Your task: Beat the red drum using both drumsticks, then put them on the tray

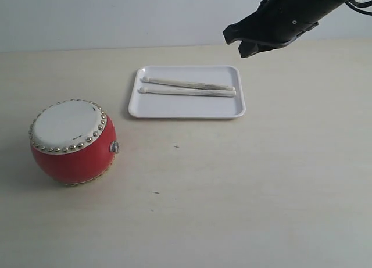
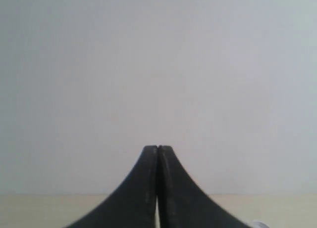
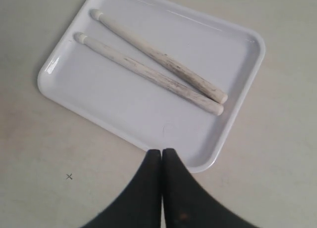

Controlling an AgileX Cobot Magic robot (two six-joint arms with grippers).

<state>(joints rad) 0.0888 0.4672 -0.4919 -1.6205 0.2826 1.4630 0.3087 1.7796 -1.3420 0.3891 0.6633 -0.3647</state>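
1. Markings: a small cross mark [image 1: 176, 146] is drawn on the pale table [image 1: 261, 186].
2. Red drum [image 1: 72, 143]: glossy round belly, cream skin top, brass stud ring and a metal side ring. It stands on the table, well apart from the tray.
3. Tray [image 1: 186, 112]: flat white plastic with rounded corners and a low rim.
4. Drumsticks [image 1: 189, 88]: two pale, rough-grained wooden sticks lying side by side inside the tray.
5. Right gripper [image 3: 161, 156]: black jaws pressed together, holding nothing, above the tray's rim.
6. Left gripper [image 2: 157, 151]: jaws pressed together, holding nothing.
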